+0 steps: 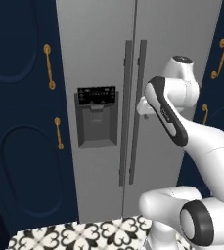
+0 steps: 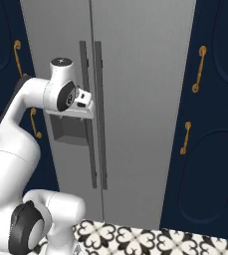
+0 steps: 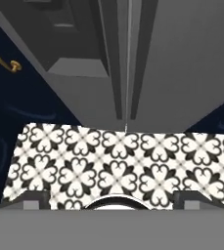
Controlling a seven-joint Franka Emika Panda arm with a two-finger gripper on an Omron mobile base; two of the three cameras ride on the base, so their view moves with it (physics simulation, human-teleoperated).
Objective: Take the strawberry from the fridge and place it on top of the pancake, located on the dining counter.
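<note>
The fridge [image 1: 99, 49] is a tall grey two-door unit, and both doors are shut. Its two long bar handles [image 1: 133, 112] run side by side down the middle seam. My arm reaches up in front of the right-hand door, with the hand [image 2: 83, 102] close beside the handles at about dispenser height. In the hand view the gripper [image 3: 112, 200] points down along the fridge front [image 3: 182, 58] toward the floor. It is open wide with nothing between its fingertips [image 3: 35, 197]. The strawberry is hidden. The pancake and the dining counter are out of view.
A black dispenser panel [image 1: 97, 95] with a recess below it sits in the left door. Navy cabinets [image 1: 20, 122] with brass handles [image 1: 48, 66] flank the fridge on both sides [image 2: 215, 124]. Black-and-white patterned floor tiles [image 3: 113, 166] lie at the fridge's foot.
</note>
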